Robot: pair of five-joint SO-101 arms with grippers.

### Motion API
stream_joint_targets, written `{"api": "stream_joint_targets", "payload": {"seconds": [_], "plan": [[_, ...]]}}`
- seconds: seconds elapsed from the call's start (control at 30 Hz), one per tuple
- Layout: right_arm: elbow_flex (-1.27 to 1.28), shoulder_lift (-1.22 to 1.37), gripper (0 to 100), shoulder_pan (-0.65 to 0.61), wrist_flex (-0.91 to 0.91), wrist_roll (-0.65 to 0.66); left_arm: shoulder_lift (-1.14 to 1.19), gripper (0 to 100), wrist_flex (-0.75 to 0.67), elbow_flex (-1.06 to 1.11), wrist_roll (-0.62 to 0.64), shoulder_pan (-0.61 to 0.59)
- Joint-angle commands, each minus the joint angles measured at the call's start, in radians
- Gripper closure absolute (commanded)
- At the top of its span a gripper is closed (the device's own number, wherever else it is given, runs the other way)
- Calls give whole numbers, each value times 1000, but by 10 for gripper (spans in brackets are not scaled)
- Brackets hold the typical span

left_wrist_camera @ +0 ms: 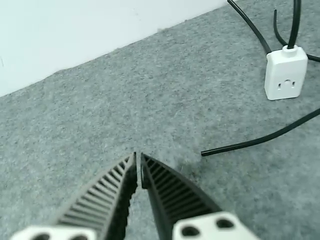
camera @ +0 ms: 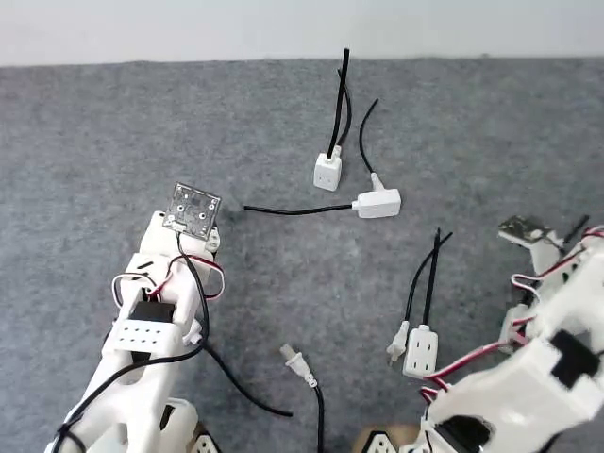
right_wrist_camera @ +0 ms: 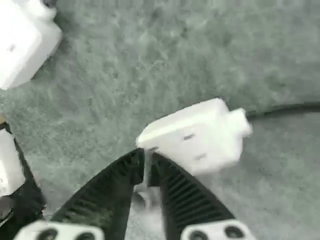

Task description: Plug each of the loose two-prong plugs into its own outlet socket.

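A loose two-prong plug [camera: 300,363] on a black cord lies at the front middle of the grey mat. A white cube socket [camera: 327,172] [left_wrist_camera: 285,80] sits farther back, beside a flat white socket [camera: 377,204] with a small plug in it. A third white socket [camera: 422,351] and a small white plug [camera: 397,342] lie beside my right arm [camera: 528,368]. My left gripper [left_wrist_camera: 138,159] is shut and holds nothing, well above the mat near a black cable end [left_wrist_camera: 202,153]. My right gripper [right_wrist_camera: 146,155] is shut, its tips against a blurred white socket [right_wrist_camera: 197,135].
Black cords run back from the sockets toward the white wall [camera: 283,28]. My left arm [camera: 160,311] fills the front left corner. Another white block [right_wrist_camera: 20,45] lies beyond the right gripper. Open mat stretches across the back left and the middle.
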Motion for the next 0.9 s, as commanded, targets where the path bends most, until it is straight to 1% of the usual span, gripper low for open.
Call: {"api": "stream_joint_targets", "payload": {"seconds": [0.0,0.17,0.3,0.47,0.6,0.63,0.7,0.77,0.87], "plan": [[-8,153,990,13,-62,12,-2,987,-37,-41,-17,-3],[-9,268,990,13,-131,12,-2,987,-37,-41,-17,-3],[-9,312,990,13,-142,12,-2,987,-37,-41,-17,-3],[-9,317,990,7,-136,12,-2,987,-37,-41,-17,-3],[-9,269,989,-10,-131,3,-2,987,-37,-41,-17,-3],[-9,248,989,-16,-131,-9,-2,987,-37,-41,-17,-3],[-9,199,989,-35,-131,-74,-2,987,-37,-41,-17,-3],[-8,139,988,-76,-120,-137,0,987,-37,-41,-17,-3],[-11,28,988,-157,-50,-196,0,987,-37,-41,-17,-3]]}}
